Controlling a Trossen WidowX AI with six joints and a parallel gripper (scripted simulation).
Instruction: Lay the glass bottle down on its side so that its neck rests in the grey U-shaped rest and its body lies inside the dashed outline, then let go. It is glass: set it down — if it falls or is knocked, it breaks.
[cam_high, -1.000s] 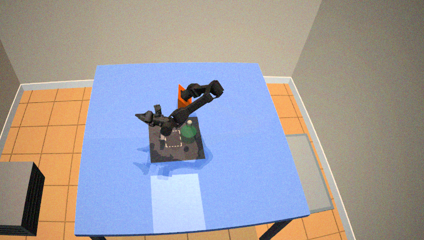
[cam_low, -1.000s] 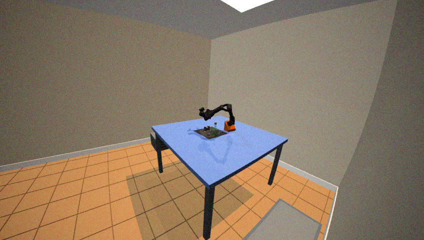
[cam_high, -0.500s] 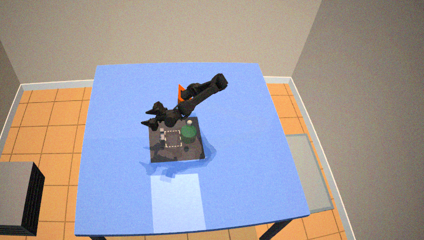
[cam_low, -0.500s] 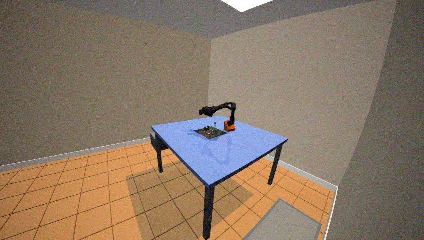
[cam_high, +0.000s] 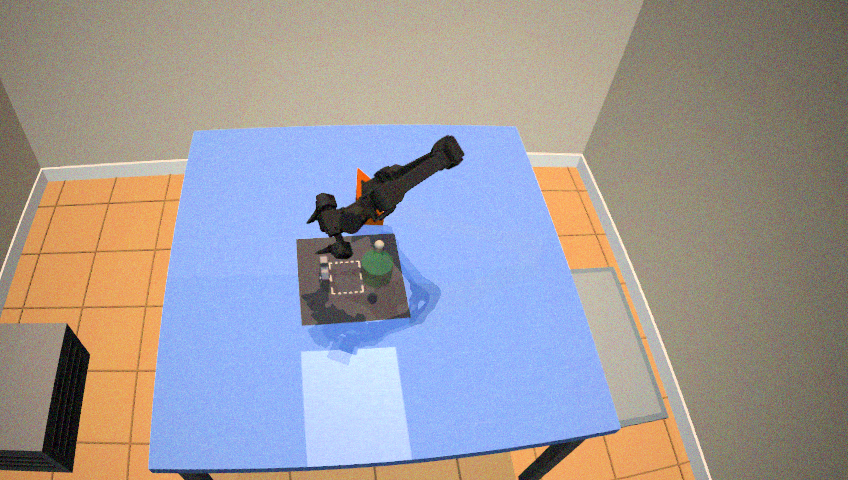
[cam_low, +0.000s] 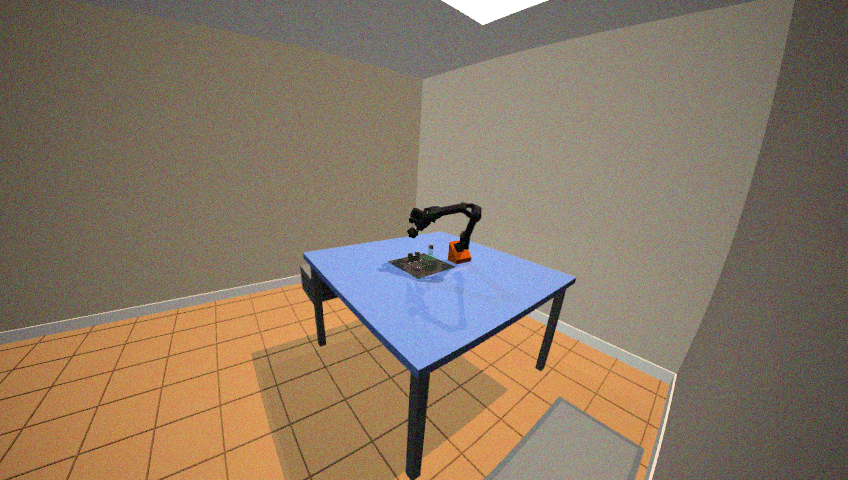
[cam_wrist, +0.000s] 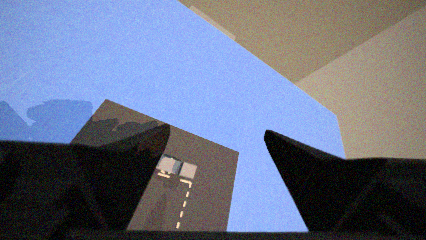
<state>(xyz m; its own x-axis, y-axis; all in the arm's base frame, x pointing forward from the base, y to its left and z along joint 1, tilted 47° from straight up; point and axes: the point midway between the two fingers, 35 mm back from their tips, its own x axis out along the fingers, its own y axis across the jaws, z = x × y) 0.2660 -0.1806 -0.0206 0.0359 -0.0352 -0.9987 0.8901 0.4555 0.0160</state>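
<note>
The green glass bottle (cam_high: 377, 267) (cam_low: 429, 258) stands upright on the dark mat (cam_high: 393, 308) (cam_wrist: 222, 167), with a pale top on its neck. It is not in the wrist view. The grey U-shaped rest (cam_high: 323, 268) (cam_low: 414, 256) (cam_wrist: 188, 170) stands left of the dashed outline (cam_high: 345, 293) (cam_wrist: 184, 203) in the top view. The outline lies between rest and bottle, with nothing lying in it. My gripper (cam_high: 313, 236) (cam_low: 411, 226) (cam_wrist: 218, 131) is open and empty, high above the mat's back left side as seen in the top view.
The orange arm base (cam_high: 359, 184) (cam_low: 458, 252) stands behind the mat on the blue table (cam_high: 487, 333) (cam_low: 476, 309). A small dark round spot (cam_high: 372, 298) is on the mat in front of the bottle. A pale rectangle (cam_high: 357, 410) lies at the table's front.
</note>
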